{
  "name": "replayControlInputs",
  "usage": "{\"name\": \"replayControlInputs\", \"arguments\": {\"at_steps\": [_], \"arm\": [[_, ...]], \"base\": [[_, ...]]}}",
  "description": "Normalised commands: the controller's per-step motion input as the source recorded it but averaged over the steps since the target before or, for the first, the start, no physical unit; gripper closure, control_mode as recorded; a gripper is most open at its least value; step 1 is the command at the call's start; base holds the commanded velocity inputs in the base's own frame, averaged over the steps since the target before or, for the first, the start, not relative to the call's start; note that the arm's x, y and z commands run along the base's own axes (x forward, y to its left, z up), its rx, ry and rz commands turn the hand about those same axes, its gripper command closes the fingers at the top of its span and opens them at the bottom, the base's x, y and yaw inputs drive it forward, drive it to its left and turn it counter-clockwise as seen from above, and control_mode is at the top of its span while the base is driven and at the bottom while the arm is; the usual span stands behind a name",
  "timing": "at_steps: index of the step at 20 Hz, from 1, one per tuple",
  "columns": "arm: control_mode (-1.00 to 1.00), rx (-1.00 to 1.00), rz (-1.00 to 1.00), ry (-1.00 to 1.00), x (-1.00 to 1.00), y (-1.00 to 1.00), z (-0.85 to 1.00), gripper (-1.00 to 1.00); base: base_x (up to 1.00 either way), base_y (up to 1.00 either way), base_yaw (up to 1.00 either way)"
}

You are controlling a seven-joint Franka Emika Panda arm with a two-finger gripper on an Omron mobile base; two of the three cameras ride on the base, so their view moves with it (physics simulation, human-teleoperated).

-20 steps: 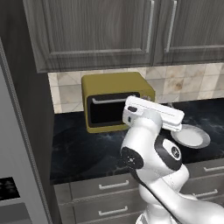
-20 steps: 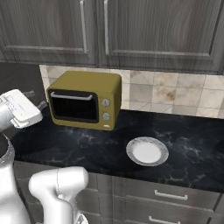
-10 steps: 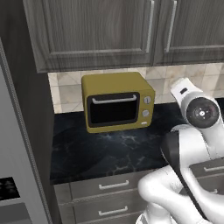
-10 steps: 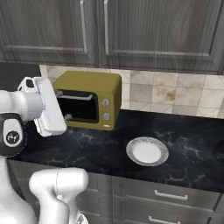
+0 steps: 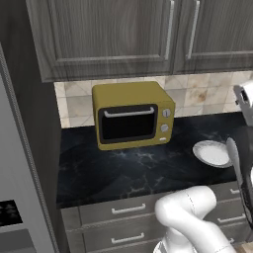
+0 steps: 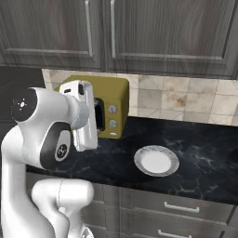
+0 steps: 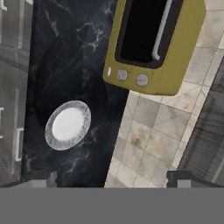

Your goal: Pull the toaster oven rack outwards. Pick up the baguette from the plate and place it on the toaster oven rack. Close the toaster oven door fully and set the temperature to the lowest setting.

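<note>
The mustard-yellow toaster oven stands on the black counter against the tiled wall. Its toaster oven door is shut, with the silver bar handle along the top edge, so the toaster oven rack is hidden behind the dark glass. Two silver knobs sit on the right panel. To the oven's right lies the plate, round, white and bare. The baguette is out of view. My gripper is open and holds nothing, hovering well above the counter. In the right base view the white hand hangs in front of the oven's left half.
Dark grey wall cabinets hang above the oven. Drawers with silver handles run below the counter edge. A tall grey appliance side stands at the far left. Black marble counter stretches to the right of the plate.
The arm has swung rightward from in front of the oven, uncovering its front in the left base view. The hand has turned. The oven and plate have stayed put.
</note>
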Motion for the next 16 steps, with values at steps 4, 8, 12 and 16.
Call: {"name": "replayControlInputs", "arguments": {"at_steps": [4,8,12,16], "arm": [[-1.00,0.33,0.00,-0.06,0.00,-0.16,-0.20,-1.00],[-1.00,0.34,0.00,-0.12,0.00,0.00,-0.26,-1.00],[-1.00,0.35,0.00,-0.11,0.00,0.00,-0.20,-1.00],[-1.00,0.33,0.00,-0.09,0.00,0.00,-0.02,-1.00]], "base": [[0.00,0.00,0.00],[0.00,0.00,0.00],[0.00,0.00,0.00],[0.00,0.00,0.00]]}}
